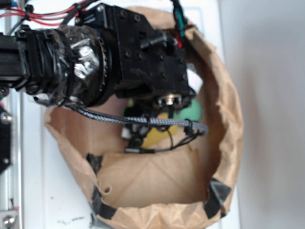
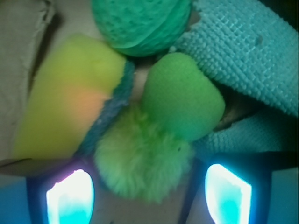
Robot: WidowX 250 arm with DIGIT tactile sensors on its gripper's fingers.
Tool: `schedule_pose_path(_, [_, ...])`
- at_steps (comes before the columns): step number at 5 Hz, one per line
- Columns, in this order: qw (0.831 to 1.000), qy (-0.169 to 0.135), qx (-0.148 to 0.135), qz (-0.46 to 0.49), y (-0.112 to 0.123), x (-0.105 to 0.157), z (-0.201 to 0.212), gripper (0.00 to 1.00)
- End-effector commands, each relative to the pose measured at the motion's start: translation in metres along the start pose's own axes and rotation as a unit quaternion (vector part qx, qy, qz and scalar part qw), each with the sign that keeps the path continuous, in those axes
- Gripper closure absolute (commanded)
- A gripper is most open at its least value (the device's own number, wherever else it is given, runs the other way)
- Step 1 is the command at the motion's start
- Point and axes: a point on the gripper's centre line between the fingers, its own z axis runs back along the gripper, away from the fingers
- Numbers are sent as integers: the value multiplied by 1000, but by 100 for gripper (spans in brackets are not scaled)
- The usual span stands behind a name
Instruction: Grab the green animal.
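I read the claw (image 2: 148, 193) as spread apart, its two glowing pads flanking the fuzzy end of the green animal (image 2: 159, 135), which lies directly between and just ahead of them, untouched as far as I can tell. Step in hand: final approach. My next move calls for a short descent, then closing. Ahead-left lies the yellow sponge (image 2: 70, 93); farther ahead, the teal ball (image 2: 140, 23). In the exterior view, the arm hides the animal inside the paper bag (image 1: 224, 119).
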Motion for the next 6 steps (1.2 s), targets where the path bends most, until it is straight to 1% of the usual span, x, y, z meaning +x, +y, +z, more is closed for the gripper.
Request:
schedule_pose_path(1, [999, -26, 19, 0, -11, 3, 5, 100])
schedule_pose_path(3, [999, -44, 23, 7, -6, -3, 13, 100])
schedule_pose_path(4, [999, -44, 19, 9, -3, -3, 16, 100])
schedule_pose_path(5, [999, -46, 14, 7, -5, -8, 22, 100])
schedule_pose_path(6, [999, -53, -4, 11, -1, -9, 33, 100])
